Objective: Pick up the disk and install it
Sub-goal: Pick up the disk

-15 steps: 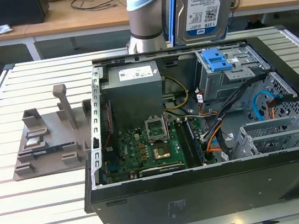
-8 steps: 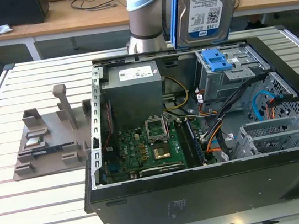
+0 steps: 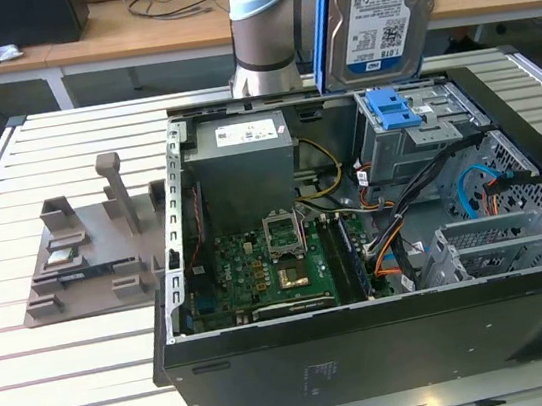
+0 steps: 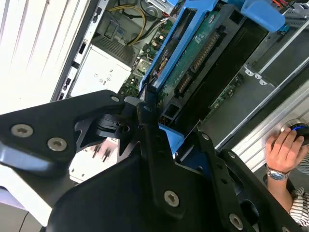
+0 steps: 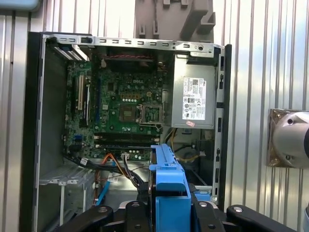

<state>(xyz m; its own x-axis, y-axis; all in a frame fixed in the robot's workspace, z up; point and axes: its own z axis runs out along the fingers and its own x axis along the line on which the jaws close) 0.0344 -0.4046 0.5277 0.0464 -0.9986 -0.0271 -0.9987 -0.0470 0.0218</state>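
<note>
- Above the open black sheet-metal computer case (image 3: 373,350), the flat silver-metal disk (image 3: 385,10) stands upright. It has a white-and-blue label and a blue plastic edge bracket, and the exterior view cuts off its top.
- In the first wrist view, the black jointed gripper (image 5: 169,212) is clamped narrowly on the bracket's two sides, its fingertips partly hidden by blue plastic.
- Inside the case, directly under the disk, a blue plastic latch (image 3: 391,107) tops a perforated grey metal cage (image 3: 415,147).
- Beside the cage sit a boxy grey power supply (image 3: 243,167) and a green motherboard (image 3: 261,275).
- Outside the case is a person's hand (image 4: 285,150), its sleeve cut off.
</note>
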